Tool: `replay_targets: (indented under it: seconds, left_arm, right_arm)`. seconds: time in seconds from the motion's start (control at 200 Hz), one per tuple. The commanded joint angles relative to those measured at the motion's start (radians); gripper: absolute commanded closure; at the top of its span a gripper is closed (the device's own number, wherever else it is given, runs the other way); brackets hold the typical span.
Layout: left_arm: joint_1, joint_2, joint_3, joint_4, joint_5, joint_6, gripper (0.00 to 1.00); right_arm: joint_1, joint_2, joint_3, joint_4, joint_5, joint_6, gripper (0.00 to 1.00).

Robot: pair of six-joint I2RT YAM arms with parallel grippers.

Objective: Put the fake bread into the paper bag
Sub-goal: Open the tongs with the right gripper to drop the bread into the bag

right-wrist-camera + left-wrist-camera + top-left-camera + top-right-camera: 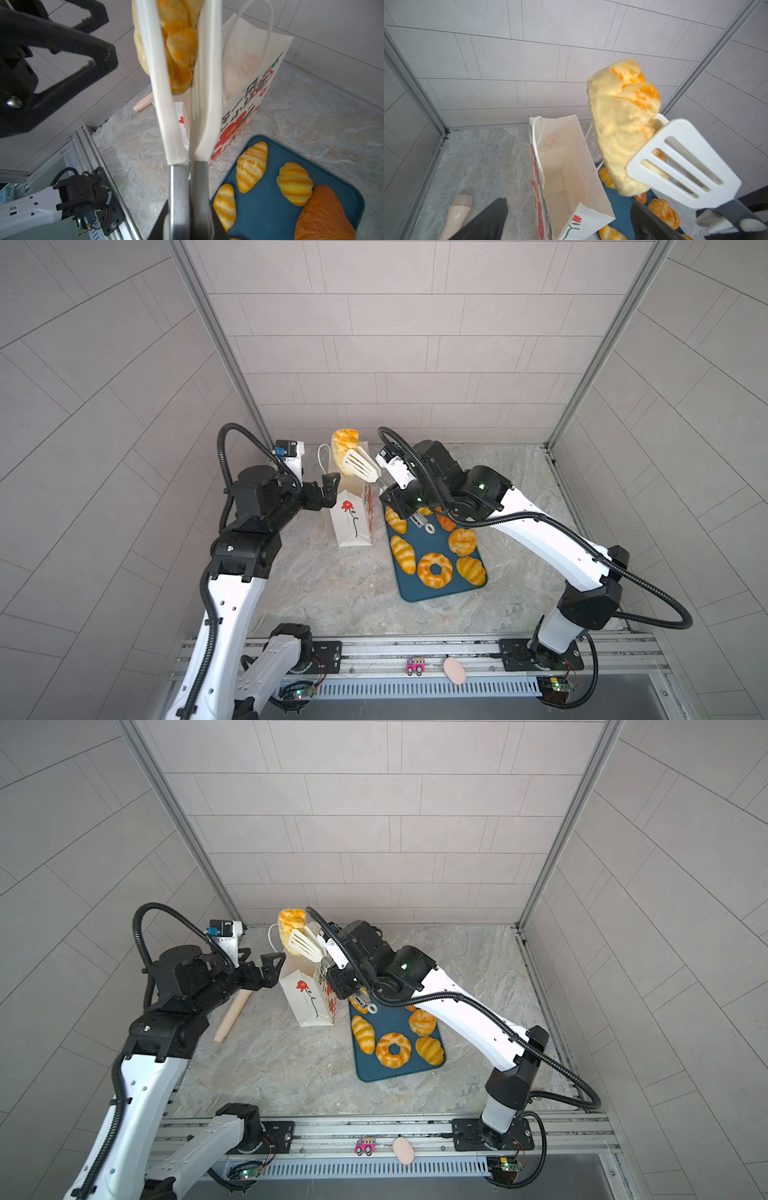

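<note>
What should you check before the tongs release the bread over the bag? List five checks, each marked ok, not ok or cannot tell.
1. Braided bread pinched in tongs: ok.
2. Right gripper shut on tongs: ok.
3. Paper bag upright, mouth open: ok.
4. Bread squarely above mouth: cannot tell.
5. Left gripper steadying bag: not ok, fingers open beside it.

Left fingers (331, 482) spread wide, held level, right fingers (159, 227) pinched nearly closed, angled upward.

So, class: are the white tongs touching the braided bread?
Touching. The right wrist view shows the braided bread squeezed between both blades of the white tongs.
</note>
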State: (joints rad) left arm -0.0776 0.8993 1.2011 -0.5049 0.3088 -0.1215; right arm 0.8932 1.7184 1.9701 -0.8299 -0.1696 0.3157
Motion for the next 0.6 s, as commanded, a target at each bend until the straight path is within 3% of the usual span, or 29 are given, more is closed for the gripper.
replay_targets:
  seconds: [0.0, 0.155, 0.415, 0.59]
  left_arm:
    - [0.016, -0.026, -0.013, -0.012, -0.011, -0.012, 0.00]
    - [0.018, -0.034, -0.015, -0.032, -0.014, 0.001, 0.00]
    - [0.019, -0.043, -0.027, -0.064, 0.107, 0.079, 0.00]
    - [0.019, -0.056, -0.038, -0.075, 0.106, 0.090, 0.00]
  right_arm:
    - [-0.002, 0.041, 0.048, 0.013, 0.043, 0.068, 0.76]
    - [-0.001, 0.104, 0.105, -0.041, 0.073, 0.094, 0.76]
    - [-0.008, 0.187, 0.204, -0.105, 0.063, 0.092, 0.75]
    - [-0.009, 0.220, 0.254, -0.152, 0.064, 0.091, 0.67]
